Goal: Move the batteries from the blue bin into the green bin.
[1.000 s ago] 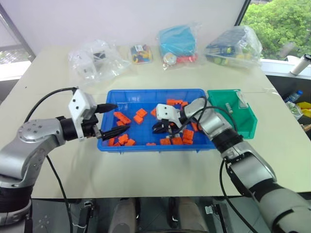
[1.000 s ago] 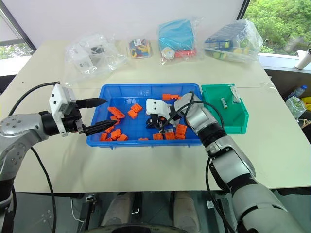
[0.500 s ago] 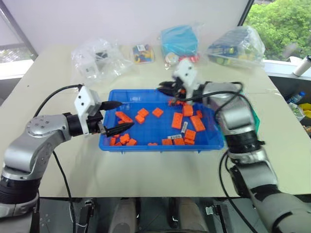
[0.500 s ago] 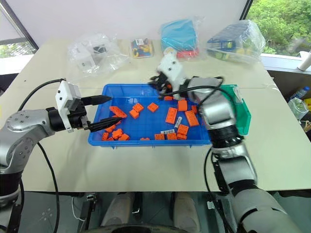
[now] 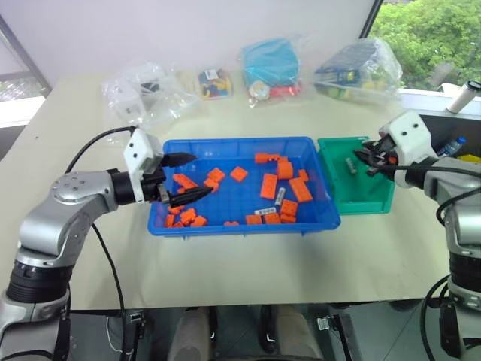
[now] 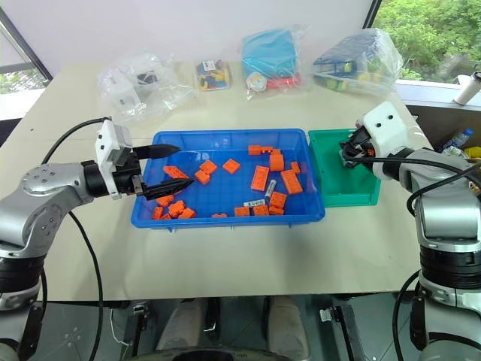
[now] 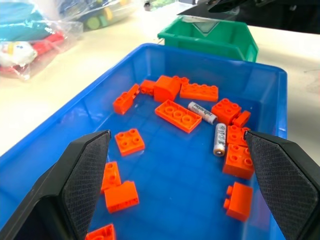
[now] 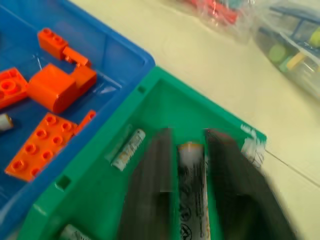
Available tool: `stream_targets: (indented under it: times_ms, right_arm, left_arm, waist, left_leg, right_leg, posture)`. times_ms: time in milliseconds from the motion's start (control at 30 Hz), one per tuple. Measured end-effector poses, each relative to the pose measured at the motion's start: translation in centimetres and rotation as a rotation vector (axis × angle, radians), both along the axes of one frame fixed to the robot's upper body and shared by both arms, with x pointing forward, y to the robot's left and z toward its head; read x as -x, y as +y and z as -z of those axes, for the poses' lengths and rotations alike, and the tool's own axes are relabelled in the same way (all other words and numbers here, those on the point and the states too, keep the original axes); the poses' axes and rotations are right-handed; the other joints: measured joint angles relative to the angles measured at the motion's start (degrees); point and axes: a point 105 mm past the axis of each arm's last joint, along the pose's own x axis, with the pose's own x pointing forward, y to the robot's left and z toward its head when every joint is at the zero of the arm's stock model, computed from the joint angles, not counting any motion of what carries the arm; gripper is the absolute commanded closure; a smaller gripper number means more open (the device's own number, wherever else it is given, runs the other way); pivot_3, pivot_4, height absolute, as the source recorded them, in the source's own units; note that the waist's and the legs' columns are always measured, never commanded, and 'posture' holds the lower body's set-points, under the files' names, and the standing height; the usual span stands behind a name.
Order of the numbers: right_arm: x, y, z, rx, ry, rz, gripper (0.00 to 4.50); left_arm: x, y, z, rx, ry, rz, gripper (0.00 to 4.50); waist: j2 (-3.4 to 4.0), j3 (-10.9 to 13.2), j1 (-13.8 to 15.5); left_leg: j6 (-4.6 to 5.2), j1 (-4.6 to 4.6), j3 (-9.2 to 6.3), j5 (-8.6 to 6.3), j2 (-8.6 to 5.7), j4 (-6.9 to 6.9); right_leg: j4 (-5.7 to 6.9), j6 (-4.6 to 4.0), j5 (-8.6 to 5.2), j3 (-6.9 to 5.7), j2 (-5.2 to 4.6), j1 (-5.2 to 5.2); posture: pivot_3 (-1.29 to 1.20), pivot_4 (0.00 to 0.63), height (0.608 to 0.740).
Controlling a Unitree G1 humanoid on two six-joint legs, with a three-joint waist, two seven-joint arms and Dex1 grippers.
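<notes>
The blue bin (image 5: 240, 141) sits mid-table and holds orange bricks (image 5: 269, 185) and two batteries (image 5: 279, 197) (image 7: 202, 112) lying near its right end. Against its right side stands the green bin (image 5: 353, 209), with two batteries (image 8: 128, 149) lying on its floor. My right gripper (image 5: 361, 158) hovers over the green bin, open. A battery (image 8: 192, 190) lies lengthwise between its blurred fingers (image 8: 150, 185), with a thin gap beside it. My left gripper (image 5: 201, 174) is open and empty over the blue bin's left end.
Along the far edge of the table lie plastic bags: a clear one with white parts (image 5: 146, 94), a small one with coloured pieces (image 5: 213, 81), a teal box in a bag (image 5: 272, 64) and a bag of toys (image 5: 359, 69).
My right gripper swung from the back of the blue bin to over the green bin with a battery, and its fingers have parted. The left gripper stayed where it was.
</notes>
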Motion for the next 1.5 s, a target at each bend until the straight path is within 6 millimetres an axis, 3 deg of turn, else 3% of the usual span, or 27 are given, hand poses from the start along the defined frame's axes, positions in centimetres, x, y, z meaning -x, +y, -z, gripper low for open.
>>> stream_targets:
  times_ms: [100,267,433,633,733,1033,1433,1500]
  right_arm:
    - [0.0,0.0,0.0,0.005,-0.001,0.005,0.6]
    - [-0.1,1.0,-0.9,-0.009,-0.011,-0.054,0.6]
    - [1.0,6.4,-1.4,0.024,0.021,-0.361,0.6]
    - [1.0,12.2,1.4,0.177,0.137,-0.675,0.6]
    - [1.0,13.9,3.7,0.226,0.214,-0.773,0.6]
    - [1.0,15.0,6.7,0.328,0.321,-0.876,0.6]
    - [1.0,16.0,9.1,0.404,0.354,-0.945,0.6]
    - [1.0,16.0,9.5,0.414,0.369,-0.953,1.38]
  left_arm:
    - [-0.2,0.0,0.3,0.001,0.01,-0.003,0.0]
    - [-0.3,-0.2,-0.2,0.003,-0.014,0.008,0.0]
    - [-0.3,-0.3,-0.1,0.005,-0.013,0.012,0.0]
    - [-0.3,-0.4,-0.1,0.008,-0.013,0.009,0.0]
    - [-0.4,-0.4,-0.1,0.009,-0.018,0.004,0.0]
    - [0.2,0.0,0.1,0.004,-0.023,-0.034,0.0]
    - [0.6,0.4,-0.2,0.002,-0.041,-0.069,0.0]
    - [0.6,0.4,-0.2,0.003,-0.041,-0.069,0.0]
  waist:
    - [-0.03,0.0,0.4]
    - [-0.03,0.0,0.3]
    - [-0.03,0.0,-0.1]
    - [-0.04,0.0,0.0]
    - [-0.05,0.0,0.3]
    - [-0.06,0.0,0.0]
    - [-0.08,0.0,0.1]
    - [-0.08,0.0,0.1]
  left_leg:
    - [0.0,-0.05,0.0,0.0,-0.04,0.05]
    - [0.0,-0.05,-0.01,0.0,-0.04,0.07]
    - [0.01,-0.03,-0.04,0.0,-0.01,0.02]
    - [0.01,-0.03,-0.03,0.0,-0.02,0.08]
    - [0.01,-0.07,-0.04,0.0,-0.03,0.08]
    - [0.01,-0.06,-0.03,0.0,-0.03,0.09]
    - [0.0,-0.02,-0.02,0.01,-0.03,0.1]
    - [0.0,-0.03,-0.02,0.01,-0.03,0.11]
  right_leg:
    - [-0.03,0.0,0.0,0.0,-0.06,0.01]
    - [-0.04,-0.01,-0.01,0.0,-0.06,0.01]
    - [-0.03,0.01,0.0,-0.01,-0.03,0.01]
    - [-0.03,0.0,-0.01,0.0,-0.04,0.02]
    - [-0.03,0.01,0.0,-0.02,-0.04,0.02]
    - [-0.01,0.02,0.01,-0.02,-0.04,0.01]
    - [0.02,0.02,0.01,-0.02,-0.04,0.04]
    - [0.02,0.03,0.01,-0.03,-0.05,0.04]
  posture:
    - [0.0,0.15,0.736]
    - [0.0,0.15,0.736]
    - [0.0,0.15,0.736]
    - [0.0,0.15,0.736]
    - [0.0,0.15,0.736]
    - [0.0,0.15,0.736]
    - [0.0,0.15,0.736]
    - [0.0,0.15,0.736]
